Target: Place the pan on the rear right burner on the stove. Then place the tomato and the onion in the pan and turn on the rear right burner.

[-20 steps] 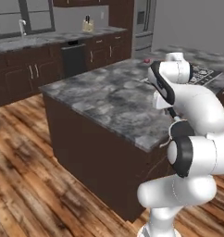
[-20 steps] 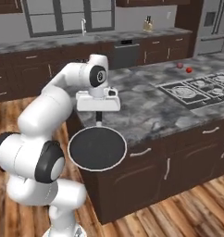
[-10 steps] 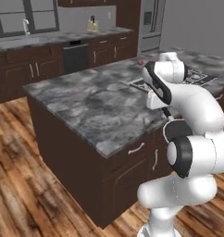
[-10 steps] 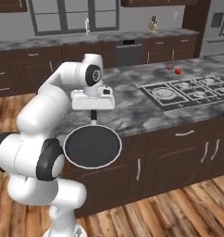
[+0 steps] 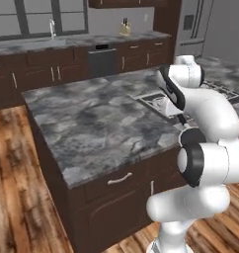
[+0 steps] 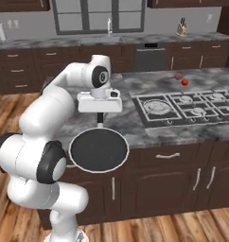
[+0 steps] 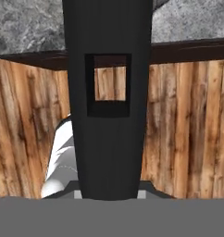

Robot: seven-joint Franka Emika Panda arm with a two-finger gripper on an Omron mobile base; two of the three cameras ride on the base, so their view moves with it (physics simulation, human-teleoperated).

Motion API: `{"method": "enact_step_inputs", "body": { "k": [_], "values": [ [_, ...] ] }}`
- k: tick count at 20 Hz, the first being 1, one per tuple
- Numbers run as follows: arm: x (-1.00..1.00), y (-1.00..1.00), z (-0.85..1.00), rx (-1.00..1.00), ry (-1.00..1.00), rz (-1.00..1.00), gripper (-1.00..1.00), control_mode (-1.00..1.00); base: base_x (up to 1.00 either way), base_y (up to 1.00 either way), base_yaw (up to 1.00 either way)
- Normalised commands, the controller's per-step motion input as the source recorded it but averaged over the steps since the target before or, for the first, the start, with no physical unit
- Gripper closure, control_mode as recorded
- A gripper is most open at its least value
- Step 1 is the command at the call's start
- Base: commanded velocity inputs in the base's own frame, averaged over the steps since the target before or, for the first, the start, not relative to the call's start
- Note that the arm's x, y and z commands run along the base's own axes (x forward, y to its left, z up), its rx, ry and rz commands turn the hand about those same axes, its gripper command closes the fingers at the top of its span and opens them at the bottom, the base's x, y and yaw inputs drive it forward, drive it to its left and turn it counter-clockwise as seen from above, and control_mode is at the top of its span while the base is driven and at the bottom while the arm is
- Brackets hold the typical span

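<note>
pan [image 6: 99, 150] | hangs below jaws | handle [image 7: 109, 92] clamped between them

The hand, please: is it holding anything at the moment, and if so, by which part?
Yes: the hand is shut on the pan, gripping it by its short black handle, with the pan hanging below.

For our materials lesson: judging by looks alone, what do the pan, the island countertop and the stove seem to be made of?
Pan: probably dark non-stick coated metal; matte black inside, thin pale rim.
Countertop: looks like polished granite or marble; mottled grey veining.
Stove: seemingly dark glass or enamel, flat black plate; its silvery grates resemble steel.
</note>
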Motion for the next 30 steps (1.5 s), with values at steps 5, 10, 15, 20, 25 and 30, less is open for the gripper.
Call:
{"method": "enact_step_inputs", "body": {
  "k": [5,10,15,20,25,30],
  "values": [
    [0.00,0.00,0.00,0.00,0.00,0.00,1.00,1.00,0.19,-1.00,0.32],
    [0.00,0.00,0.00,0.00,0.00,0.00,1.00,1.00,0.00,-1.00,0.13],
    [0.00,0.00,0.00,0.00,0.00,0.00,1.00,1.00,0.07,-1.00,0.11],
    [0.00,0.00,0.00,0.00,0.00,0.00,1.00,1.00,0.11,-1.00,0.10],
    [0.00,0.00,0.00,0.00,0.00,0.00,1.00,1.00,0.11,-1.00,0.07],
    [0.00,0.00,0.00,0.00,0.00,0.00,1.00,1.00,0.17,-1.00,0.02]
  ]
}}
